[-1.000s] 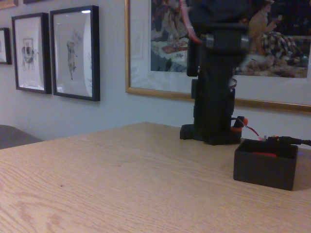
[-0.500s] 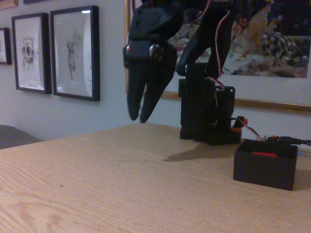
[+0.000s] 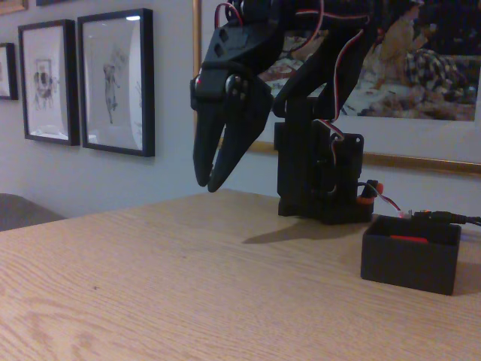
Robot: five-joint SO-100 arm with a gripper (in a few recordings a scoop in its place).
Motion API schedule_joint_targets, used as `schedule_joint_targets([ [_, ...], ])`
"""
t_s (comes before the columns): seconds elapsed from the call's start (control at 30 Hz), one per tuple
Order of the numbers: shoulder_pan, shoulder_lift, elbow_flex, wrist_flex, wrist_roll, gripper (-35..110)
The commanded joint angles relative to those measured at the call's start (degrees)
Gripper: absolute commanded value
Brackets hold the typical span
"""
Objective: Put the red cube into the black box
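Gripper (image 3: 208, 183) apparently closed (empty), above bare table (image 3: 188, 286); red cube (image 3: 409, 239) inside black box (image 3: 409, 263).

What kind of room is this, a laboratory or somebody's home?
Probably a home or office room, not a laboratory. Black-framed drawings and a large gold-framed painting hang on the pale wall, and the black robot arm stands on a light oak-grain wooden table rather than a workbench.
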Motion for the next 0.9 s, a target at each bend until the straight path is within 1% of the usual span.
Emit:
schedule_joint_targets([
  [0.0,1.1,0.4,1.4,-0.6,-0.9,4],
  [0.27,0.0,-0.8,1.6,-1.3,0.0,4],
  [0.87,1.0,-0.5,2.5,-2.4,-0.5,3],
])
